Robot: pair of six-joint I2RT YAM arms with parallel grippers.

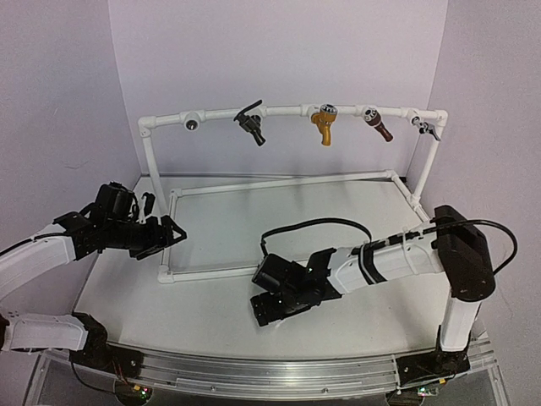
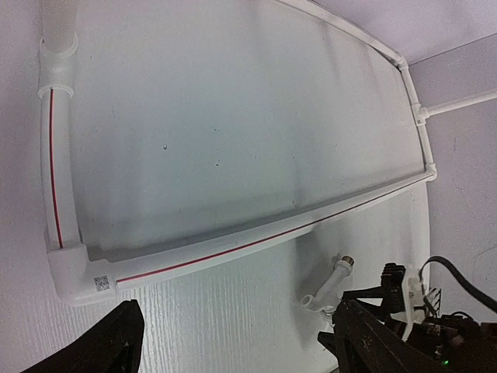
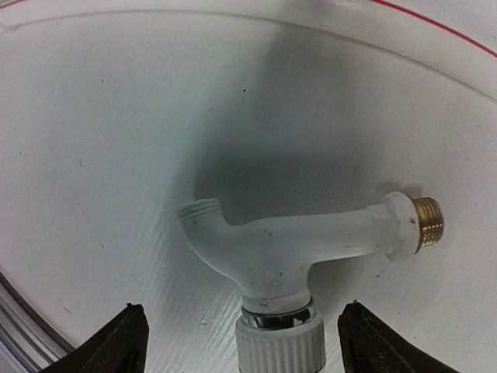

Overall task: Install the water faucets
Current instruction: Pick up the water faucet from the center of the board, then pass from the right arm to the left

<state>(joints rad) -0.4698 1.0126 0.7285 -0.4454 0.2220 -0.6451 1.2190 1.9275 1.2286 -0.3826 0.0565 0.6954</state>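
The white tap lies flat on the surface, just outside the 6 o'clock pipe of the frame. In the top view the right hand hides it. It is matt white plastic with a curved body. In the right wrist view it has one brass threaded end at 3 o'clock, one short ribbed spout at 10 o'clock and one ribbed round knob at 6 o'clock, with a chrome ring above the knob. The right hand hovers over it with its fingers spread wide. One finger stands on each side of the knob and neither touches it. The black tap sits on the rail at the 12 o'clock side. It is dark, with a thin lever slanting up toward 2 o'clock and its body pointing down. The rail carries four taps in all: the black one, one gold tap, one brown tap and one small grey tap. There is also one bare socket at 9 o'clock of the black tap. That makes five taps, counting the white one. The left hand is at the 9 o'clock edge, by the frame's near corner. Its fingers are wide apart with nothing between them.
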